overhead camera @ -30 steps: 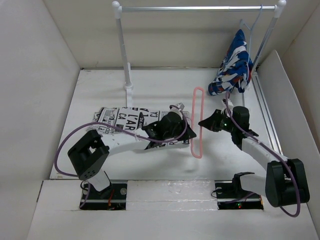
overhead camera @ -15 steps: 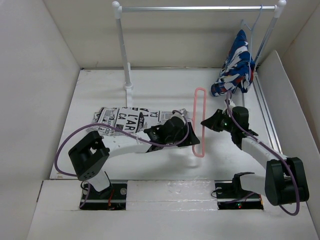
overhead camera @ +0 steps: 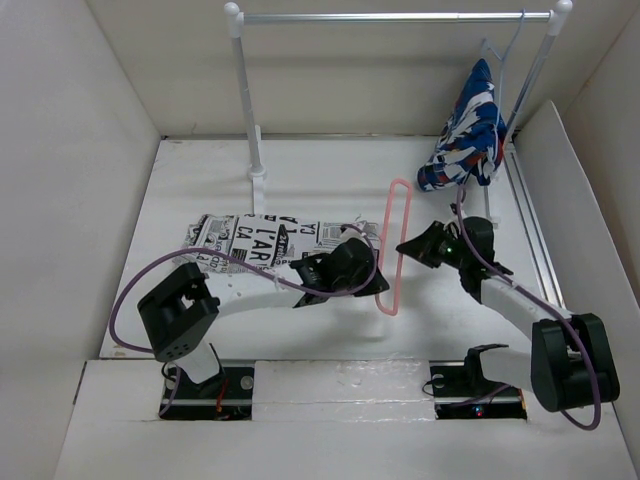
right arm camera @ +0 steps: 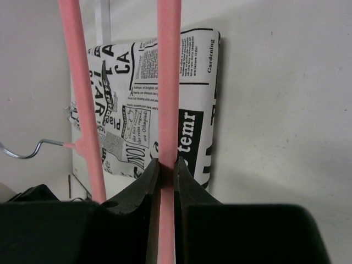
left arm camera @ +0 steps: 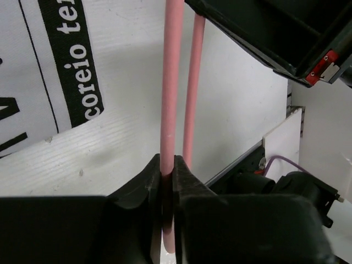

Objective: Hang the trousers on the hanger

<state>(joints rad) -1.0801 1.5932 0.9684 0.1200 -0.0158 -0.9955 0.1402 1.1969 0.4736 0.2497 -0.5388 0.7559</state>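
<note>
The pink hanger (overhead camera: 398,245) stands on edge between my two grippers at the middle of the table. My left gripper (overhead camera: 378,285) is shut on its near end; the pink bar (left arm camera: 170,82) runs up from between the jaws. My right gripper (overhead camera: 405,245) is shut on another bar of the hanger (right arm camera: 168,82), with the second bar and metal hook to the left. The newspaper-print trousers (overhead camera: 255,237) lie folded flat on the table to the left of the hanger, partly under my left arm; they also show in the right wrist view (right arm camera: 143,104) and the left wrist view (left arm camera: 44,71).
A white clothes rail (overhead camera: 395,17) stands at the back on two posts. A blue, white and red garment (overhead camera: 468,135) hangs on a pale blue hanger (overhead camera: 505,60) at its right end. White walls enclose the table on three sides.
The left gripper has shifted slightly nearer, and the hanger's lower end slightly left. The hanger now leans, its top a little further right. The right gripper stays on it.
</note>
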